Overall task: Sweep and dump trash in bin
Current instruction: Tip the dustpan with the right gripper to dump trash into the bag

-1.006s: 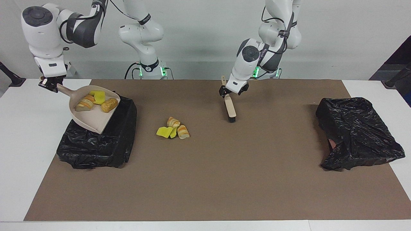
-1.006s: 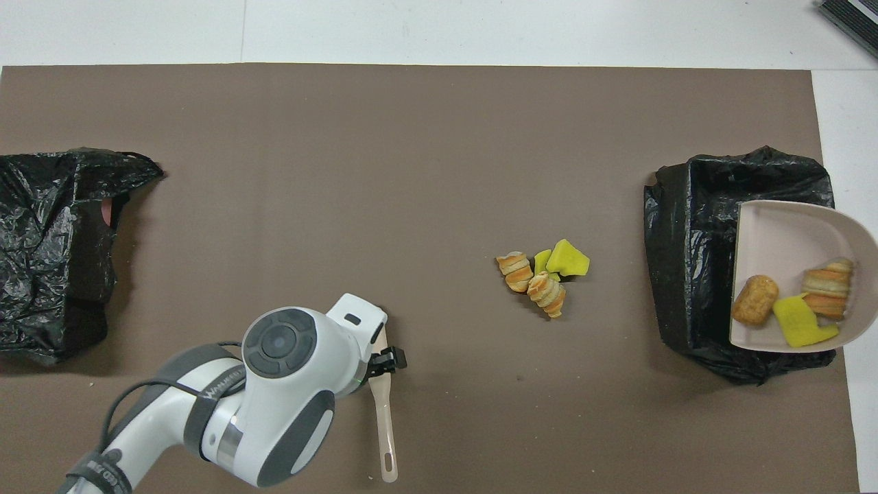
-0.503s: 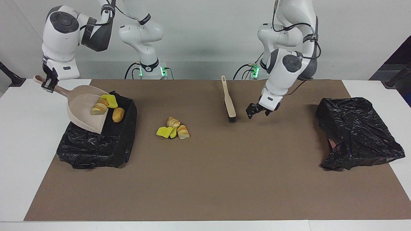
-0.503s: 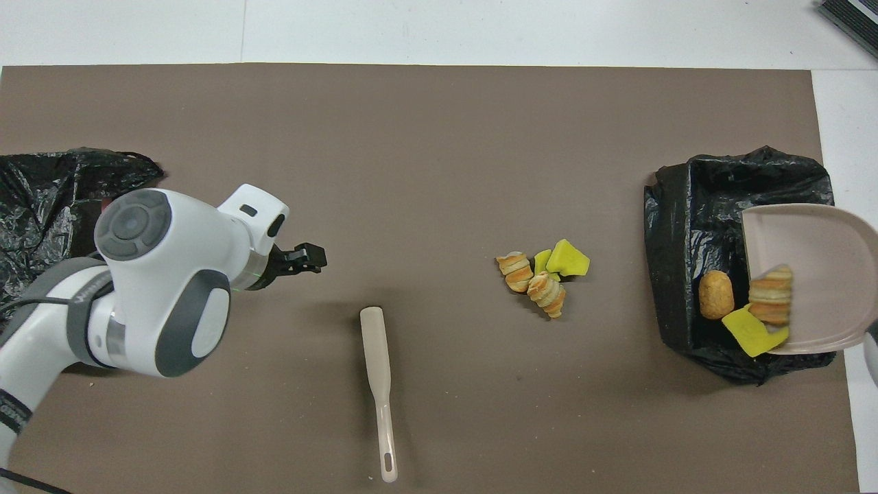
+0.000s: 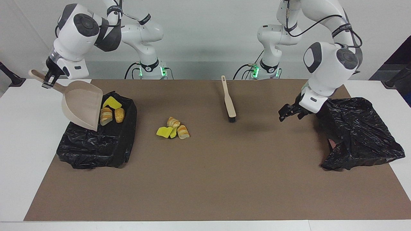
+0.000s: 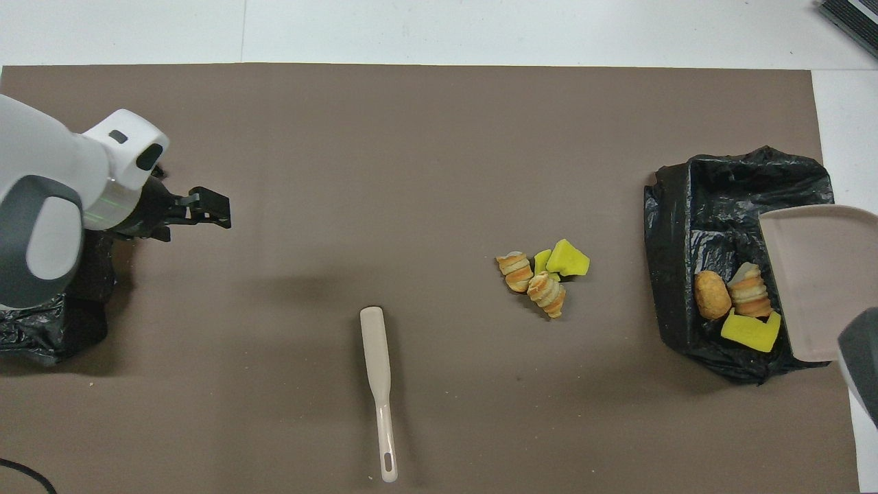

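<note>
Facing and overhead views. The brown paper mat (image 5: 205, 179) carries 2 black plastic-lined bins. The right-end bin (image 5: 96, 141) lies below and to the side of the right pincer (image 5: 48, 80), whose fingers pinch the handle of the beige plastic dustpan (image 5: 82, 104). The pan is tipped steeply, mouth down over the bin. The left-end bin (image 5: 356, 134), a crumpled black bag, lies just beside and partly under the left pincer (image 5: 289, 112), which hangs spread and empty over the mat.

The long beige brush with dark bristles (image 5: 228, 101) lies flat on the mat, well apart from both pincers, toward the middle of the table.

Trash: 3 pieces, namely 1 yellow sponge chunk (image 5: 111, 102), 1 striped croissant piece (image 5: 106, 116) and 1 round brown bun (image 5: 119, 115), sit in the right-end bin under the pan's lip. A loose pile of striped and yellow pieces (image 5: 173, 128) remains on the mat between the 2 pincers.

Risks, as judged: the dumped pieces sit high on slack plastic near the bin's edge, so lowering or dragging the pan could knock them out. The loose pile needs a second sweep, and the brush is unheld.

Obscured: the overhead view cuts off the right pincer and the pan's handle. The pan hides part of the bin's interior. The left-end bin's opening cannot be made out, and a reddish patch in its folds is unidentifiable.
</note>
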